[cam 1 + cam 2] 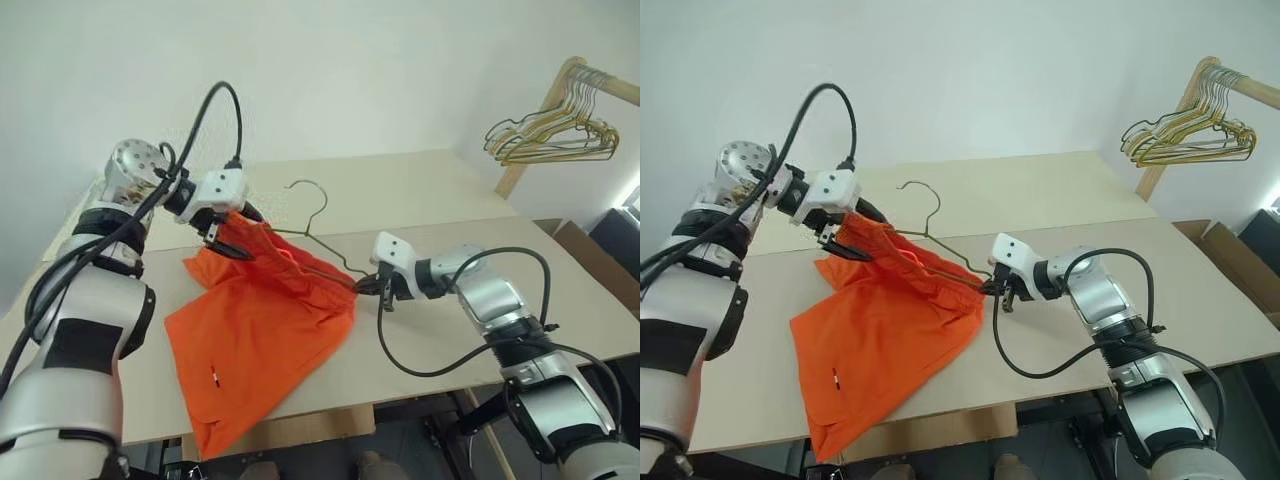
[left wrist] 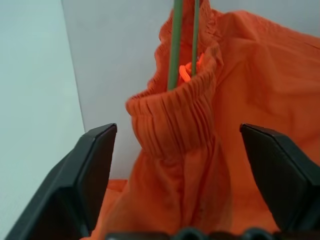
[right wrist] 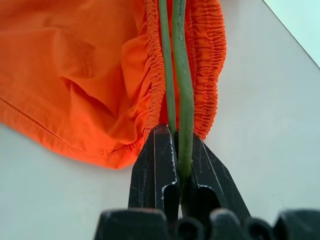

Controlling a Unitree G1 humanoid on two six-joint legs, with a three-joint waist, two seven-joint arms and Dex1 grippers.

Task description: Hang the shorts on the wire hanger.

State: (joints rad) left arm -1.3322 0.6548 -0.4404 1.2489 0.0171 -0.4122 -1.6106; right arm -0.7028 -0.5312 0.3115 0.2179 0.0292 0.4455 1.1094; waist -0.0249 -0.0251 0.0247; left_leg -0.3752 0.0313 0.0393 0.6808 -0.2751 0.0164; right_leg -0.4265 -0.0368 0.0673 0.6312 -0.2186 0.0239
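Observation:
The orange shorts point(image 1: 260, 330) lie spread on the beige table point(image 1: 450, 200), their gathered waistband point(image 2: 172, 117) lifted and threaded onto the thin wire hanger point(image 1: 324, 203). The hanger's hook rises above the fabric toward the back. My right gripper point(image 3: 176, 135) is shut on the hanger's two wires at the waistband's right end point(image 3: 207, 75). My left gripper point(image 2: 177, 132) stands open at the waistband's left end, with the bunched band between its fingers point(image 2: 95, 165) and a gap on either side. The hanger's wires point(image 2: 175, 45) run out of the waistband there.
A bunch of gold and green wire hangers point(image 1: 555, 130) hangs on a wooden rack at the back right. A cardboard box point(image 1: 590, 250) sits past the table's right side. One leg of the shorts drapes over the table's front edge point(image 1: 330, 420).

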